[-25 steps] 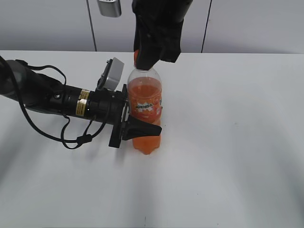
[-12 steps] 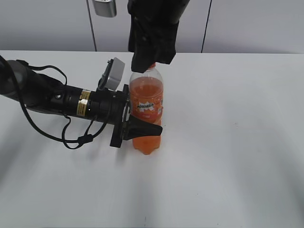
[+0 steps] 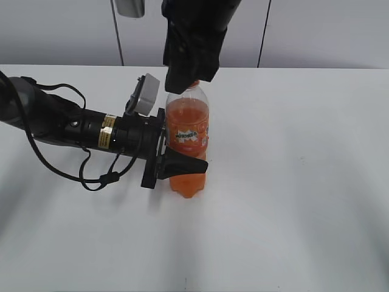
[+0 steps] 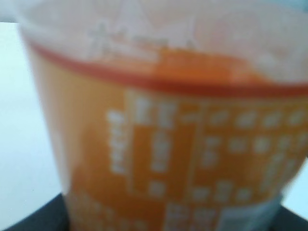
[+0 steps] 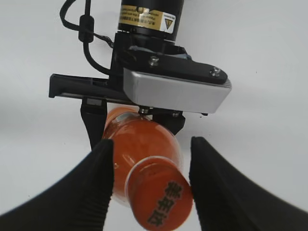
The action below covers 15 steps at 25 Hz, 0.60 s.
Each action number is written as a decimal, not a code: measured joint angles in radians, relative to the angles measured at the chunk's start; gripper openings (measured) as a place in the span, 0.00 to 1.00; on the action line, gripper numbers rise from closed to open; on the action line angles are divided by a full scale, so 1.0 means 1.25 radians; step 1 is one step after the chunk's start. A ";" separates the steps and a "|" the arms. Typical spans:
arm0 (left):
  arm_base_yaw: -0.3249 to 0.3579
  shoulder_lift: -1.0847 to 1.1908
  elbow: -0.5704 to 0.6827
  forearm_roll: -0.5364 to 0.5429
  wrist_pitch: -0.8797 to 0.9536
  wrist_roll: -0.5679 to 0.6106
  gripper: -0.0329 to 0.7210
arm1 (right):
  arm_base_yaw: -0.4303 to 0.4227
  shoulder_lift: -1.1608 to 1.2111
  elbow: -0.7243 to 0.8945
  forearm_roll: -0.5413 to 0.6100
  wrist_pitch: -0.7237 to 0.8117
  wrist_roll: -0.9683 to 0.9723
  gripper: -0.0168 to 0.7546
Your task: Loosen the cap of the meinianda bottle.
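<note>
1. The meinianda bottle (image 3: 187,137) stands upright on the white counter (image 3: 292,182), a little left of the centre of the exterior view, its lobed base on the surface and orange drink filling it up to the shoulder.
2. The left end effector (image 3: 182,164) reaches in level from the left of the frame and is closed around the lower half of the bottle; one dark finger (image 3: 185,164) crosses the front of the bottle just below the label, and the other is hidden behind it.
3. The left wrist view is filled by a blurred close-up of the bottle's orange label (image 4: 192,163) with white print, with the dark end effector at the bottom edge.
4. The right end effector (image 5: 151,183) comes down from the top centre of the exterior view and sits over the bottle's neck.
5. In the right wrist view its two black fingers (image 5: 91,192) stand apart on either side of the cap (image 5: 166,204), with a visible gap on the left side only, so the right end effector is open and holds nothing.
6. The cap is on the bottle's neck, its dark lettering facing that camera in the lower centre of the frame.
7. In the exterior view only a sliver of the orange cap (image 3: 194,83) shows below the right end effector's black body.
8. A grey camera housing (image 3: 146,95) sits on the left arm's wrist, just left of the bottle's shoulder.
</note>
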 joint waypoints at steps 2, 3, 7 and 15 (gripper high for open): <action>0.000 0.000 0.000 0.000 0.000 -0.001 0.59 | 0.000 0.000 -0.011 0.000 0.000 0.014 0.51; 0.000 0.000 0.000 0.000 0.000 -0.001 0.59 | 0.000 0.000 -0.019 0.000 0.000 0.020 0.51; 0.000 0.000 0.000 -0.001 0.001 -0.003 0.59 | 0.000 0.000 -0.047 0.000 0.000 0.039 0.55; 0.000 0.000 0.000 -0.001 0.001 -0.003 0.59 | 0.001 0.000 -0.126 0.001 0.001 0.266 0.58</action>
